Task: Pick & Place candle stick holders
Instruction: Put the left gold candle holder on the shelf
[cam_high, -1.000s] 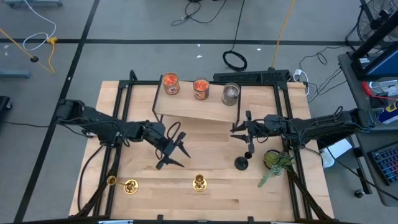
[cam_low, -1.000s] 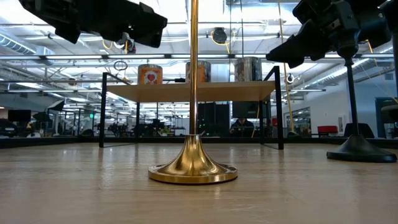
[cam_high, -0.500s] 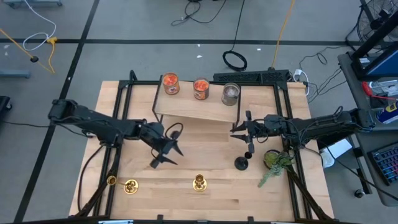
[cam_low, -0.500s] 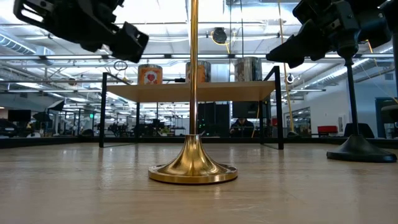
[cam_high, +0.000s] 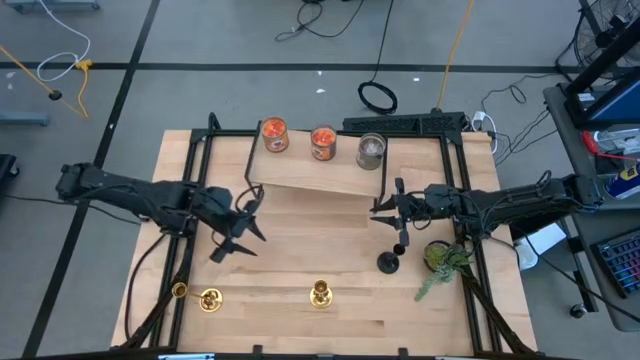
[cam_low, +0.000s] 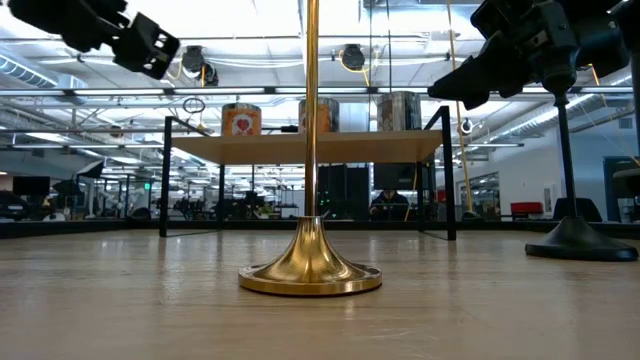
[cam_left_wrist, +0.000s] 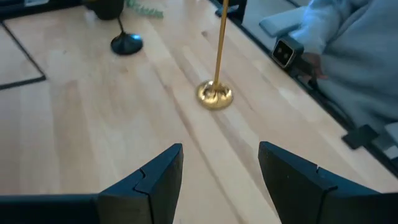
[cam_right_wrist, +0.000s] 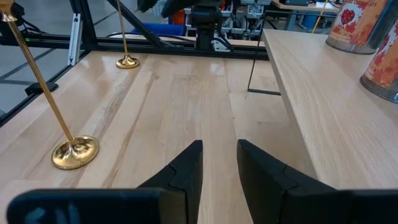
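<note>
High view: the table (cam_high: 300, 320) carries three candle stick holders along its front half. The black holder (cam_high: 388, 262) stands just beside the plant (cam_high: 441, 260) on the right. One brass holder (cam_high: 320, 293) stands at front centre, and the second brass holder (cam_high: 207, 299) stands near the front left corner. On the raised shelf (cam_high: 310, 176) at the back stand two orange jars (cam_high: 274, 135) and a grey jar (cam_high: 371, 150); their contents cannot be made out.

The left gripper (cam_high: 232, 229) hangs over the left middle of the table, well apart from every holder, fingers spread and empty. The right gripper (cam_high: 388, 208) hangs just behind the black holder, holding nothing.

Low view: the centre brass holder's flared base (cam_low: 311, 270) shows in full, its stem cut off by the top edge, with the black holder's base (cam_low: 581, 240) at the right edge. The shelf and its three jars appear behind.

Left wrist view: the open fingers (cam_left_wrist: 155, 180) frame bare wood. Beyond them stand the centre brass holder (cam_left_wrist: 215, 93) and, farther off, the black holder (cam_left_wrist: 127, 42). A person's grey sleeve (cam_left_wrist: 348, 56) lies past the table edge, seen in no other view.

Right wrist view: the fingers (cam_right_wrist: 186, 165) stand apart by a narrow gap. Both brass holders show upright, one near (cam_right_wrist: 74, 151) and one far (cam_right_wrist: 127, 61).
</note>
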